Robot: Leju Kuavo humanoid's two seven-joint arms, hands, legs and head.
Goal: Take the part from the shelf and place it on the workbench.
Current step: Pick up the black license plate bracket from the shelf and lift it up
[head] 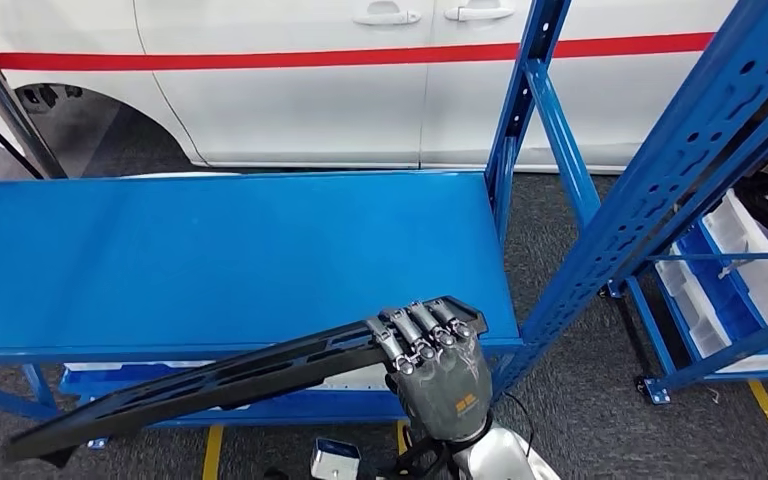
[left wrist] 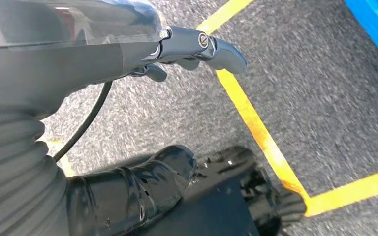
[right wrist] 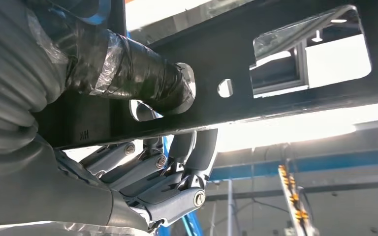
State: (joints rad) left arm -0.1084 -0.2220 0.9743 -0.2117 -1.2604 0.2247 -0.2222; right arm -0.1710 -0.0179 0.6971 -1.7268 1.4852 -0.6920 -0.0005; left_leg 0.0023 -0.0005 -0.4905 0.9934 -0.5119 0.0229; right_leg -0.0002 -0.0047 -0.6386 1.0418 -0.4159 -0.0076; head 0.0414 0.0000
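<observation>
right hand: my right hand (head: 442,372) had the part, fingers (head: 422,330) wrapped over its top edge just in front of the blue shelf's front lip. From the wrist camera my taped-up thumb (right wrist: 142,78) was pressed on one face of it and the other fingers (right wrist: 177,167) curled up against the other side, so a proper clamp, not a loose pinch.

part: long, flat black part (head: 210,385) with cutouts and a small round hole. One end sat in my hand near the blue shelf's front right corner; from there it ran out along the front edge and sloped down past the shelf's lower level, toward the floor. It looked to be off the shelf surface, carried only by me.

left hand: my left hand (left wrist: 187,51) hung down over the floor, fingers open and nearly straight with nothing in them.

blue shelf: blue shelf (head: 160,260) had a wide flat top level right in front of me, with perforated blue uprights (head: 650,200) at its right end.

behind the shelf: a white car (head: 310,90) with a red stripe was parked just past it.

right of the shelf: another rack with white bins (head: 760,260).

floor: grey carpet-like floor (left wrist: 325,98) with yellow tape lines (left wrist: 256,123).
</observation>
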